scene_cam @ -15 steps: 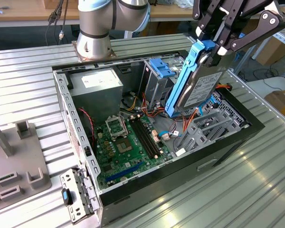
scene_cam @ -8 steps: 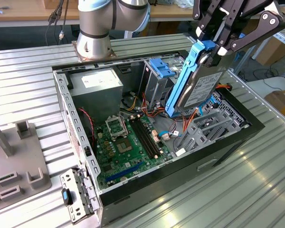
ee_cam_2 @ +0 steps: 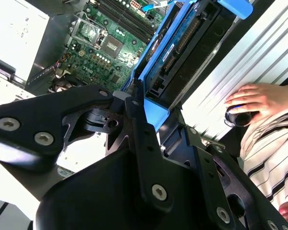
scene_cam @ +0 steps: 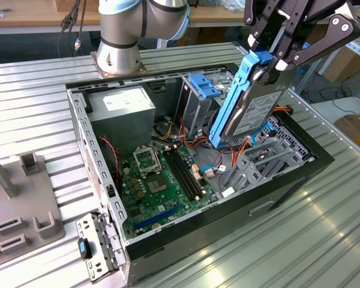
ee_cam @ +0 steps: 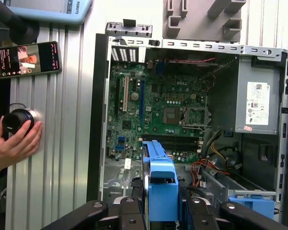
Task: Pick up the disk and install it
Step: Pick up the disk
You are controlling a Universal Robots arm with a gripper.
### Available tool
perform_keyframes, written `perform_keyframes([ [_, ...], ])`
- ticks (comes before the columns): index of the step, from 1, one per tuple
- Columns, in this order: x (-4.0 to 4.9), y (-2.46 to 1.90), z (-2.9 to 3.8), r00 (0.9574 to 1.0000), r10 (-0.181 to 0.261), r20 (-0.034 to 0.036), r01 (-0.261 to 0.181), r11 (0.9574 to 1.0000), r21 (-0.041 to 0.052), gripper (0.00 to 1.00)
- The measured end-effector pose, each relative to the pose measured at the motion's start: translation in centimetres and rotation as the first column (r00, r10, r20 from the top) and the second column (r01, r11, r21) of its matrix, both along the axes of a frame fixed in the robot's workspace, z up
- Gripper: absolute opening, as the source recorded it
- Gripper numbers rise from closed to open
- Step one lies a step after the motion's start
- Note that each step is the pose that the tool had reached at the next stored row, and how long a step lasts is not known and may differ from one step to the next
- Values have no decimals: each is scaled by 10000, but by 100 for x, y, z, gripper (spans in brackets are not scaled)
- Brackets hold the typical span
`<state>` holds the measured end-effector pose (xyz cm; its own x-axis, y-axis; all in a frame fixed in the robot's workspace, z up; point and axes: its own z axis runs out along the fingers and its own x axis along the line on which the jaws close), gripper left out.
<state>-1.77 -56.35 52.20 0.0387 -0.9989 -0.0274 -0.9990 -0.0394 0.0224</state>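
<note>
Disk (scene_cam: 257,109) hanging tilted, upper right of exterior view, top end of blue carrier clenched in gripper (scene_cam: 271,60), over open computer case (scene_cam: 228,222). Below, motherboard (scene_cam: 159,183) mid-frame; behind it power-supply box (scene_cam: 123,111); farthest, arm base (scene_cam: 117,57).

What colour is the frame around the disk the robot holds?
Bright blue. The exterior view shows the frame best, clipped around the grey disk in the gripper.
</note>
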Motion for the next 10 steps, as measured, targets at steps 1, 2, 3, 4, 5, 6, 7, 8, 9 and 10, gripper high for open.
perform_keyframes([
  [1,0,-1,0,10000,0,0,0,10000,-1,36],
  [2,0,-9,0,10000,1,0,-1,10000,0,36],
  [3,0,-15,0,10000,1,0,-1,10000,0,36],
  [4,0,-26,0,10000,1,0,-1,10000,-1,36],
  [5,0,-39,0,10000,0,0,0,10000,0,36],
  [6,0,-48,0,10000,0,0,0,10000,0,36],
  [7,0,-54,0,10000,0,0,0,10000,-1,36],
  [8,0,-63,0,10000,0,0,0,10000,-1,36],
  [9,0,-71,0,10000,0,0,0,10000,0,36],
  [10,0,-86,0,10000,0,0,0,10000,0,36],
])
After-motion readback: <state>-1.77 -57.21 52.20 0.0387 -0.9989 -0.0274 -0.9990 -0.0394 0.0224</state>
